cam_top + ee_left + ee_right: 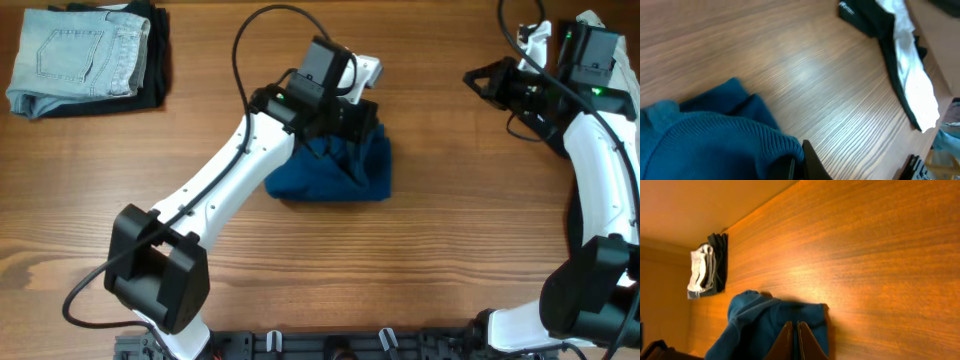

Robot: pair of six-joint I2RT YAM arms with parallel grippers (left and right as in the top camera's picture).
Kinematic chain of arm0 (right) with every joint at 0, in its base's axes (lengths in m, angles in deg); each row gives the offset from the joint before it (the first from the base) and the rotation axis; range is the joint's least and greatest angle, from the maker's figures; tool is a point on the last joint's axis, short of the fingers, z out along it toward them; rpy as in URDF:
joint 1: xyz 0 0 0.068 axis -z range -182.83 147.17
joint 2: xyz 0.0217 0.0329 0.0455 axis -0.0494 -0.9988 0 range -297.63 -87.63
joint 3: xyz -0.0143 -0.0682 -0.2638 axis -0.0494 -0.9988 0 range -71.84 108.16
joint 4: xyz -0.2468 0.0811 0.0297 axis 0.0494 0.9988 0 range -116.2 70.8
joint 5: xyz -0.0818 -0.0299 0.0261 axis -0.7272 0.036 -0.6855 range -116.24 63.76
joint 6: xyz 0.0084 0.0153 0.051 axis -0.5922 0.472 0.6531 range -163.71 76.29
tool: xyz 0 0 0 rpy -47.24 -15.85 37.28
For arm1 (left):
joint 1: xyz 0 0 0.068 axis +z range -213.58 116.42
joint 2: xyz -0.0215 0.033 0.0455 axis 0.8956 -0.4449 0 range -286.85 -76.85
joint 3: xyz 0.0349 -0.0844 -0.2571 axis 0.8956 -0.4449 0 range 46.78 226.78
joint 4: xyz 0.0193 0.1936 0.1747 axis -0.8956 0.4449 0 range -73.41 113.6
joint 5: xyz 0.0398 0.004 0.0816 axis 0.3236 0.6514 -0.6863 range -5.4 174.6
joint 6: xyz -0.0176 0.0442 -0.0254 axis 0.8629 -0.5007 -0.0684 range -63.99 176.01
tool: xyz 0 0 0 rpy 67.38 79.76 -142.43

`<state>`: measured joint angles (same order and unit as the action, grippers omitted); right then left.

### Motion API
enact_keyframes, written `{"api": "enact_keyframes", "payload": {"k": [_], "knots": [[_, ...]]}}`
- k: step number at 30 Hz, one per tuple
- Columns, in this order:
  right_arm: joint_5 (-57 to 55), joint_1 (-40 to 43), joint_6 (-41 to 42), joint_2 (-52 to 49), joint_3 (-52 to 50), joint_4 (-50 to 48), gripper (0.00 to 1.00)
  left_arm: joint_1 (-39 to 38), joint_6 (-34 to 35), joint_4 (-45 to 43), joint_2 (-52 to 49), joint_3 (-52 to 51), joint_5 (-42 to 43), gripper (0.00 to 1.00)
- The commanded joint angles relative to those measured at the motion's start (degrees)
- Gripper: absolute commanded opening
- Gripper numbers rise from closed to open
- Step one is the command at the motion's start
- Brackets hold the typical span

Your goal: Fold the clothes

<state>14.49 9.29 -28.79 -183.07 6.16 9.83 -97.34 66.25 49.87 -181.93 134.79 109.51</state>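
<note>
Overhead, the clothes (pixel 335 170) are lying as a crumpled deep-blue heap near the middle of the wooden table (pixel 450 230), with the top of the heap rising toward the left gripper (pixel 357 122); the left arm is reaching in from the near left edge and hanging directly over the garment; its fingers are pinching the ribbed edge of the blue fabric, which in the left wrist view is bunching right against the dark fingertips and covering part of them. The right gripper (pixel 478 80) is hovering well apart from the heap, at the far right of the table and pointing left; its fingers are pressing together with nothing between them, as the right wrist view shows, and the blue heap is sitting beyond their tips. A pair of folded light-blue jeans (pixel 75 55) is resting on a black garment (pixel 158 60) at the far left corner; a black and white garment (pixel 905 65) is lying across the wood in the left wrist view, well away from the blue fabric.
</note>
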Motion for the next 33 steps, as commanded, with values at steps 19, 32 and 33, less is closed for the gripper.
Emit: {"api": "enact_keyframes", "payload": {"k": [19,32,33], "knots": [[1.4,-0.5,-4.5,-0.3,0.3,1.2,0.04,5.5,0.5,-2.0,8.5,1.0,-2.0,1.0],[-12.0,-19.9,-13.9,-6.0,0.3,8.7,0.47,28.3,0.5,15.0,18.6,0.9,-2.5,1.0],[-13.9,-21.4,-14.4,-6.7,0.3,9.0,0.5,29.2,0.5,15.9,18.4,0.9,-2.7,1.0]]}}
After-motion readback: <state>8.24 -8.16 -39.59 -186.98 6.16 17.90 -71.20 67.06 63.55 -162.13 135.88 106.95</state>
